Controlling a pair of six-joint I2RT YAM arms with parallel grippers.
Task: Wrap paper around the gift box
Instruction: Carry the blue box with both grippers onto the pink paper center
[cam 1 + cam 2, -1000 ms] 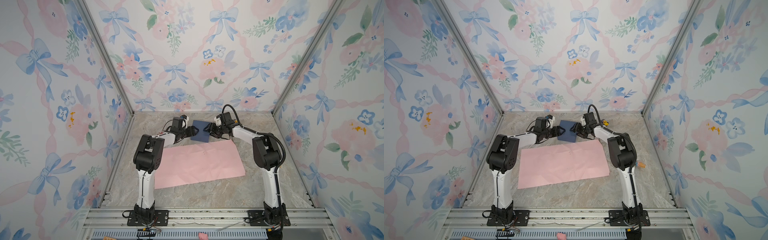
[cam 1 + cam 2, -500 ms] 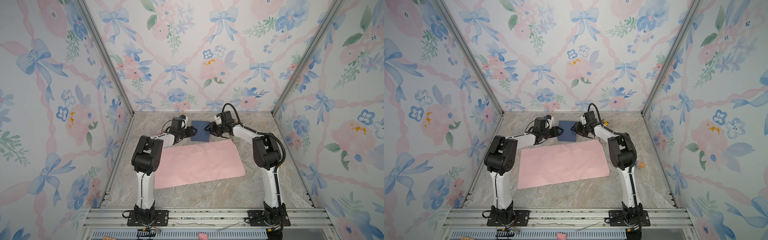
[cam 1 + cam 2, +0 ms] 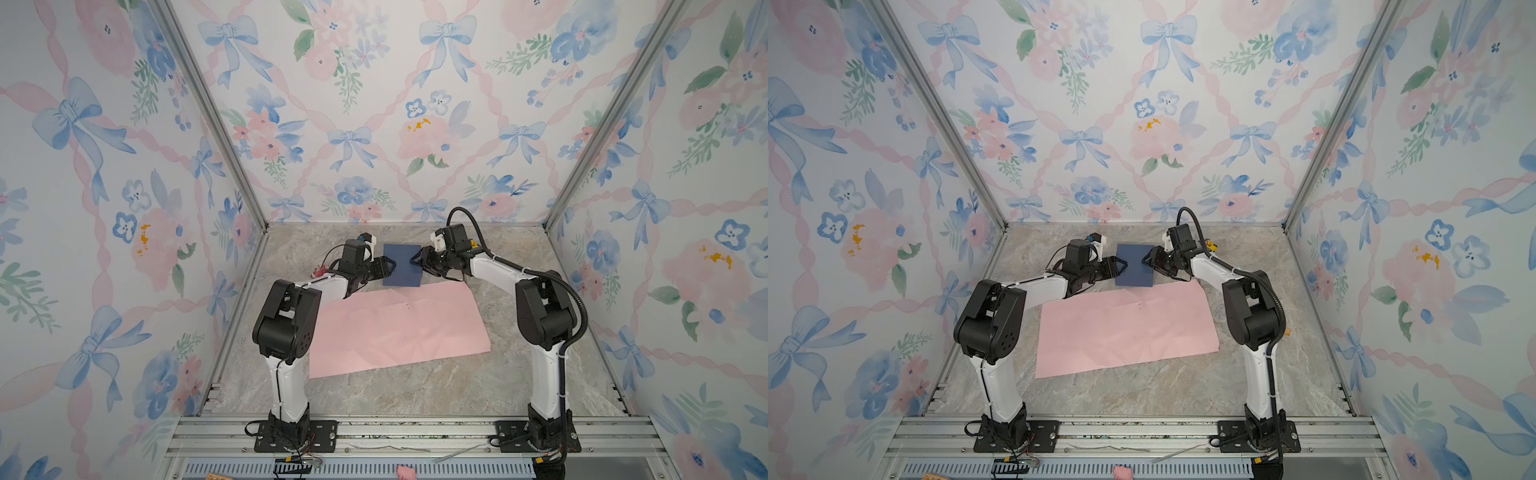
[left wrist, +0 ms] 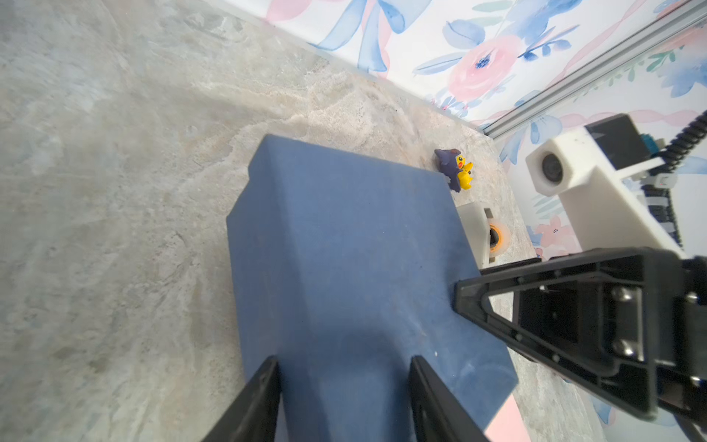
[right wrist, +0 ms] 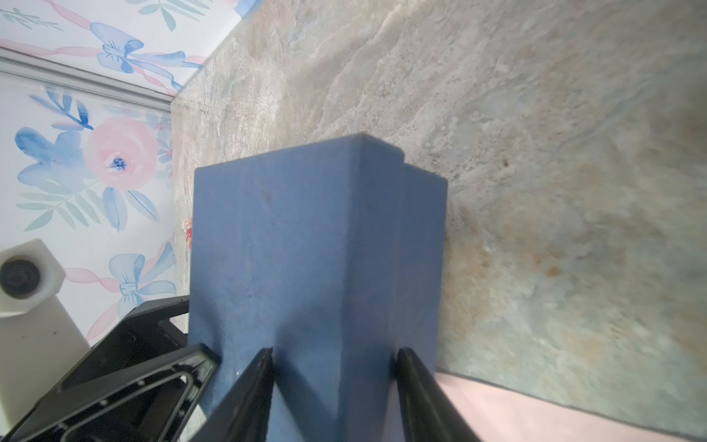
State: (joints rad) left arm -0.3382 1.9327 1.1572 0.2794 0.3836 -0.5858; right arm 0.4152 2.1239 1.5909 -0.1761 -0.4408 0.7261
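Left hand (image 3: 390,265): over the last second you narrowed it from a wider spread. It pinched the left edge of the gift box (image 3: 401,266), with the blue card filling the gap between its fingers in the left wrist view.
Right hand (image 3: 414,260): you narrowed it in step with the left. It pinched the opposite edge, and the right wrist view showed the card creasing at the fingertips (image 5: 264,367).
Gift box: it sat at the back of the worktop (image 3: 415,395), in much the same spot as a second before. Whether it had left the surface could not be told.
Box against paper (image 3: 399,328): the box's near side met the sheet's far edge — touching or just overlapping, the views did not settle which.
Paper: it lay flat with the pink face up and faint creases, and it had not shifted.
Meaning for the task: you went from flanking the box to holding it from both sides. The likely next step was carrying it onto the middle of the sheet, and no folding had begun.
Caution: the card was already denting, so a harder squeeze could have marked the lid — and the two hands would have had to travel together.
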